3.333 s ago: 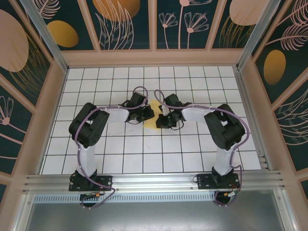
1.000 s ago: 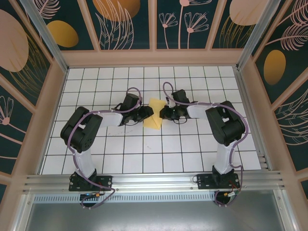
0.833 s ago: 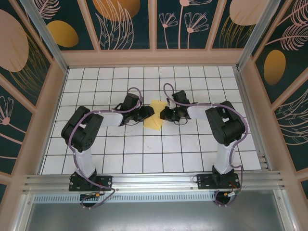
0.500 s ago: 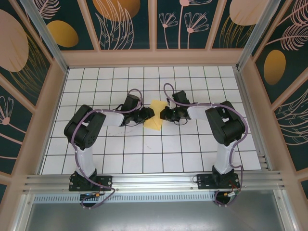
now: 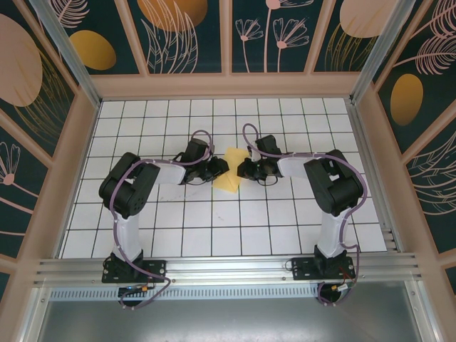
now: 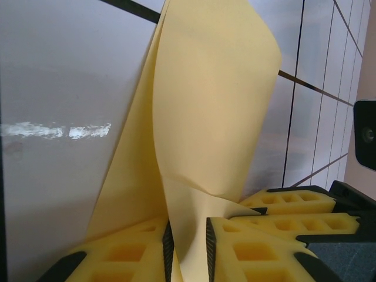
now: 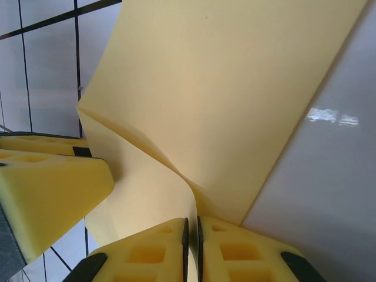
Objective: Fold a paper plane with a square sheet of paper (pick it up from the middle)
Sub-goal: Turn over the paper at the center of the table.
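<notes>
White grid-tile counter inside a wood-framed booth, dark teal floral wall panels behind and to the sides. Both arms reach inward and meet near mid-counter.

Paper sheet: pale yellow, sits between the two tools, a bit behind the counter's centre. From above, a broad, blunt edge faces the back wall and a corner points toward the arm bases. It is not flat: partly folded and curled.

Left tool: on the sheet's left edge. In the wrist view the jaws are narrow, and a fold of the paper sheet lies in the slot between the yellow foam pads, not yet pinched by both. The sheet rises from the pads in a curved flap off the tiles.

Right tool: on the sheet's right edge, facing the left one. In the wrist view the jaws are nearly closed, with only the paper edge in the thin seam between them, so it is clamped on the sheet. A crease runs diagonally up from the grip.

Each wrist camera also catches the opposite tool's foam pad just beside the paper. The tools are close together, with only the sheet between them.
</notes>
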Robot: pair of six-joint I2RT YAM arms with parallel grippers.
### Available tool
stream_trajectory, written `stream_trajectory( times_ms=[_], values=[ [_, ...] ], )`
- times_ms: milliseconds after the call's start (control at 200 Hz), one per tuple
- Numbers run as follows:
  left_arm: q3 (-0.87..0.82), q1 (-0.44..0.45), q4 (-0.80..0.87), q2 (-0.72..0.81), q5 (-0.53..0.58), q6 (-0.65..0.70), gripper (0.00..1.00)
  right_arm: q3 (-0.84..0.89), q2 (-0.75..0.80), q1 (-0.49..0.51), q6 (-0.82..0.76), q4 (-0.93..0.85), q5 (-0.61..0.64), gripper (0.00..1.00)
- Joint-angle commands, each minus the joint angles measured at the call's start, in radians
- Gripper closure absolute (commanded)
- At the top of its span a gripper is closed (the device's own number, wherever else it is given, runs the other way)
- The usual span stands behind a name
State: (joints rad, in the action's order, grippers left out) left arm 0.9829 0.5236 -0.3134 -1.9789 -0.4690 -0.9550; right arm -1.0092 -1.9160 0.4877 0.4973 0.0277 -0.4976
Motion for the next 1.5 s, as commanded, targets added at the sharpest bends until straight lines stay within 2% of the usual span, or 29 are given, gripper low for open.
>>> stream_trajectory(
  times_ms=[0, 110, 210, 330, 425, 570, 726, 916, 1021, 1301, 1496],
  values=[
    [0.025, -0.002, -0.015, -0.015, -0.017, 0.019, 0.8, 0.013, 0.029, -0.009, 0.008, 0.02, 0.002, 0.87],
    [0.027, -0.002, -0.005, -0.011, -0.008, 0.029, 0.85, 0.012, 0.045, -0.013, 0.009, 0.016, 0.002, 0.86],
    [0.028, -0.002, 0.017, 0.011, 0.017, 0.056, 0.9, 0.022, 0.098, -0.025, 0.019, 0.021, 0.014, 0.81],
    [0.042, -0.002, 0.073, 0.056, 0.066, 0.113, 0.93, 0.044, 0.195, -0.051, 0.03, 0.013, 0.081, 0.7],
    [0.062, -0.002, 0.145, 0.102, 0.127, 0.184, 0.94, 0.073, 0.281, -0.07, 0.034, 0.006, 0.175, 0.55],
    [0.117, -0.002, 0.304, 0.176, 0.286, 0.33, 0.95, 0.141, 0.396, -0.101, 0.052, 0.023, 0.305, 0.38],
    [0.197, -0.001, 0.471, 0.243, 0.527, 0.48, 0.96, 0.206, 0.49, -0.131, 0.078, 0.044, 0.422, 0.27],
    [0.307, 0.021, 0.621, 0.259, 0.885, 0.639, 0.95, 0.26, 0.56, -0.176, 0.115, 0.047, 0.485, 0.23],
    [0.37, 0.034, 0.657, 0.238, 1.025, 0.693, 0.95, 0.275, 0.578, -0.195, 0.13, 0.043, 0.495, 0.23],
    [0.457, 0.1, 0.672, 0.071, 1.248, 0.772, 0.95, 0.307, 0.614, -0.222, 0.161, 0.03, 0.508, 0.23],
    [0.488, 0.154, 0.663, -0.048, 1.273, 0.762, 0.95, 0.323, 0.637, -0.251, 0.177, 0.02, 0.525, 0.22]
  ],
)
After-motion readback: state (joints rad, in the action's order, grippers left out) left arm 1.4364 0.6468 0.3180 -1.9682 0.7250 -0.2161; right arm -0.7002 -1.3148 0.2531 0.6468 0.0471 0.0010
